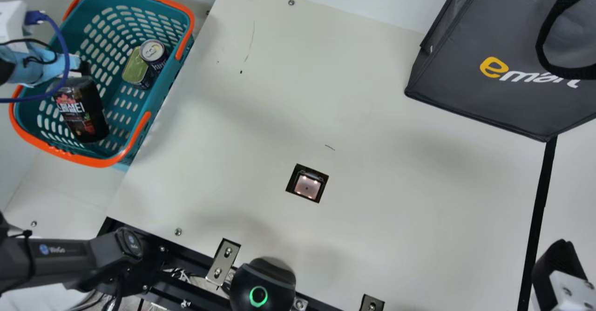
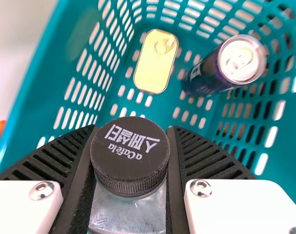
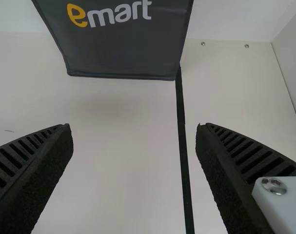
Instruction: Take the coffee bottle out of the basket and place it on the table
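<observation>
The coffee bottle (image 1: 81, 111) is being grasped by the left end effector (image 1: 84, 67), inside the teal basket (image 1: 187, 20). In the left wrist view, the dark cap (image 2: 129, 156) is being pressed from both sides by the ribbed fingers (image 2: 206, 151) of the left end effector (image 2: 132, 129), which are being held apart by the cap's width. The right end effector (image 1: 554, 262) is being held over the worktop (image 1: 326, 92), with nothing being gripped. In the right wrist view, the fingers of the right end effector (image 3: 134, 129) are being kept wide apart, and a black strip (image 3: 183, 146) is being seen between them.

In the main view, the printed label of the bottle is being shown below the left end effector; in the left wrist view, white lettering on the cap and a clear shoulder under it are being shown. Whether the basket's floor is being touched by the bottle cannot be told. Beyond the left fingertips, a flat golden tin (image 2: 156, 61) and a dark can (image 2: 206, 75) are being held in the basket, near each other. Ahead of the right end effector, a dark grey bag (image 1: 465, 78) is being supported by the worktop.
</observation>
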